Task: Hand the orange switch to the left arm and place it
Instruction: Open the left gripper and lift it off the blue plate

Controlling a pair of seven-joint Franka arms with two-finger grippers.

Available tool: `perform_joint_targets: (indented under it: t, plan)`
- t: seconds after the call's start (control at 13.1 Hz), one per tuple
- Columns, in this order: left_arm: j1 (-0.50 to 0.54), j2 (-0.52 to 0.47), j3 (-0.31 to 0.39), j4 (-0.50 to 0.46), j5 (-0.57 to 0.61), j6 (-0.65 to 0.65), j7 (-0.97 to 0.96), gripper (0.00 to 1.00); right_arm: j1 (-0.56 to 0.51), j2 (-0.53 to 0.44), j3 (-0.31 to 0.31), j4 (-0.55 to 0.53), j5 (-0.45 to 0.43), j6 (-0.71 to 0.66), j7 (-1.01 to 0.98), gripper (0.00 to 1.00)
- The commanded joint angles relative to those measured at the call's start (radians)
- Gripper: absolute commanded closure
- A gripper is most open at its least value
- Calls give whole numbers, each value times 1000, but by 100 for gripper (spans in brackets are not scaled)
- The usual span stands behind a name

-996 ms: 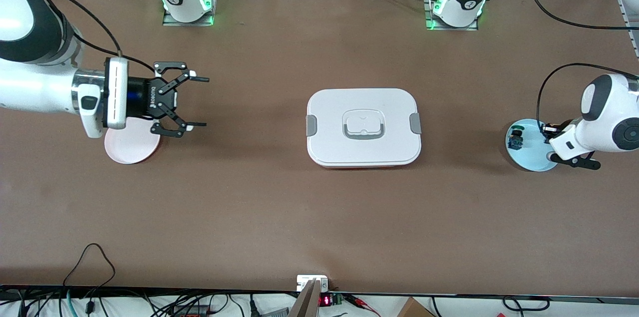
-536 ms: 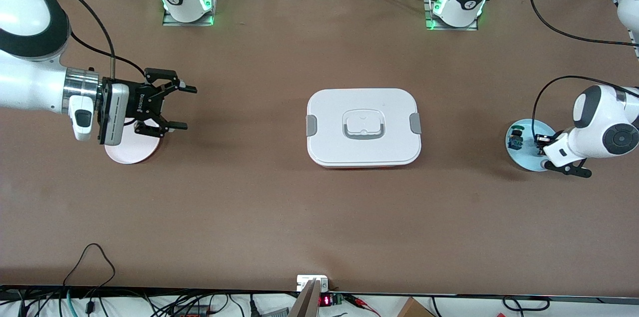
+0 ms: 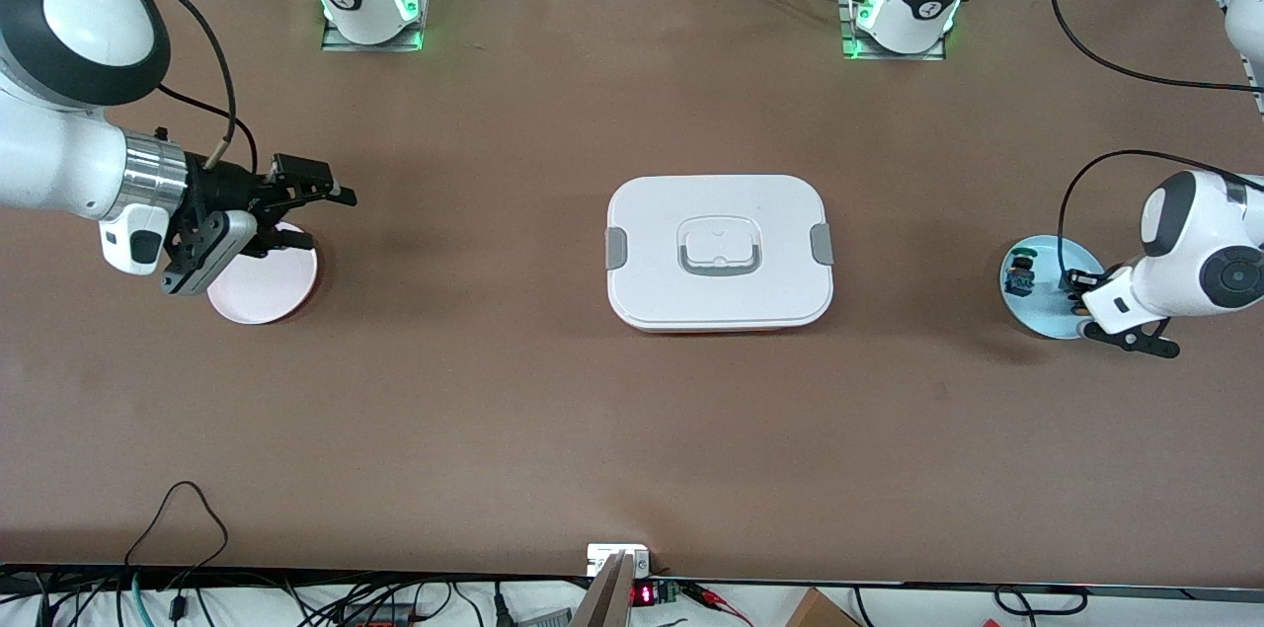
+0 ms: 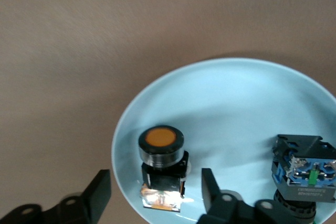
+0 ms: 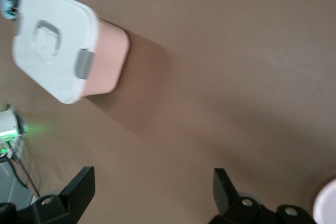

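The orange switch (image 4: 161,165), a small black body with an orange button, stands on a light blue plate (image 4: 236,108) at the left arm's end of the table. My left gripper (image 4: 155,188) is open just above the plate, with a finger on each side of the switch and not touching it. In the front view the left wrist partly hides that gripper (image 3: 1074,293) and the switch. The white box (image 3: 719,252) sits at the table's middle and also shows in the right wrist view (image 5: 52,40). My right gripper (image 3: 321,217) is open and empty over the table beside a pink plate (image 3: 265,286).
A similar black piece with blue and green parts (image 4: 304,174) lies on the same blue plate (image 3: 1037,316), beside the switch, and shows in the front view (image 3: 1017,279). The pink plate's edge shows in the right wrist view (image 5: 328,205). Cables trail along the table's near edge.
My right gripper has drawn back toward the right arm's end and turned, now tilted down beside the pink plate. My left hand has shifted slightly over the blue plate.
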Motion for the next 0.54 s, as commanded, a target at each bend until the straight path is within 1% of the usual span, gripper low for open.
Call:
perform_joint_targets:
  t: [0.0, 0.08, 0.15, 0.23, 0.31, 0.38, 0.46]
  plan:
    - [14, -25, -44, 75, -60, -21, 86, 0, 3, -4, -3, 17, -175, -8, 109, 0]
    - [24, -49, -69, 78, -61, -30, 128, 0, 5, -3, -3, 17, -219, -14, 176, 0]
    - [36, -72, -92, 78, -61, -33, 169, 0, 8, -3, -2, 18, -282, -40, 254, 0]
    - [43, -92, -116, 78, -61, -33, 202, 0, 12, -3, 1, 27, -360, -68, 298, 0]
    - [54, -98, -141, 80, -69, -33, 222, 0, 12, -3, 4, 32, -416, -89, 324, 0]
    - [79, -109, -182, 91, -89, -33, 249, 0, 12, -3, 4, 43, -442, -120, 341, 0]
    - [109, -109, -229, 103, -112, -36, 271, 0, 14, -6, 6, 56, -486, -143, 341, 0]
